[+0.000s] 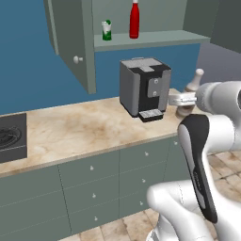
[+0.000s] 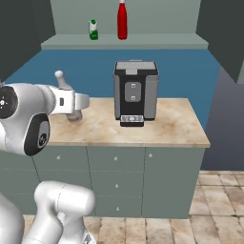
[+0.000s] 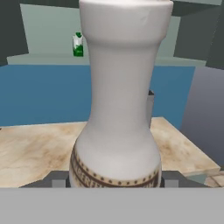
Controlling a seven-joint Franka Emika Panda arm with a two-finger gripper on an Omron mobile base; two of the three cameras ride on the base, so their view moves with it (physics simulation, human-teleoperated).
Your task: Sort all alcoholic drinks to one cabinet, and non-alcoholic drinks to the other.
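Left base view, bottle: the pale grey-beige bottle is held tilted in the air near the right end of the surface, just right of the coffee machine; narrow neck, rounded light cap.
Left base view, tool: the tool reaches the bottle's lower body from the right; its fingers are hard to make out here.
Left base view, shelf: the red bottle, tall and smooth with a white cap, and the boxy green-and-white carton stand apart on the open cabinet's shelf; the flat grey-green door with a round pale knob hangs open.
Left base view, surface: marbled beige stone; a dark stove corner at the left.
Right base view, bottle: its neck and cap rise behind the white wrist, left of the machine, its base held up off the surface.
Right base view, machine: a blocky grey-and-black box with a flat grille top.
Hand view, bottle: matte, bulbous below a long neck, with a brown patterned band around the belly.
Hand view, tool: dark fingertips sit against both sides of the belly, clasping the bottle.
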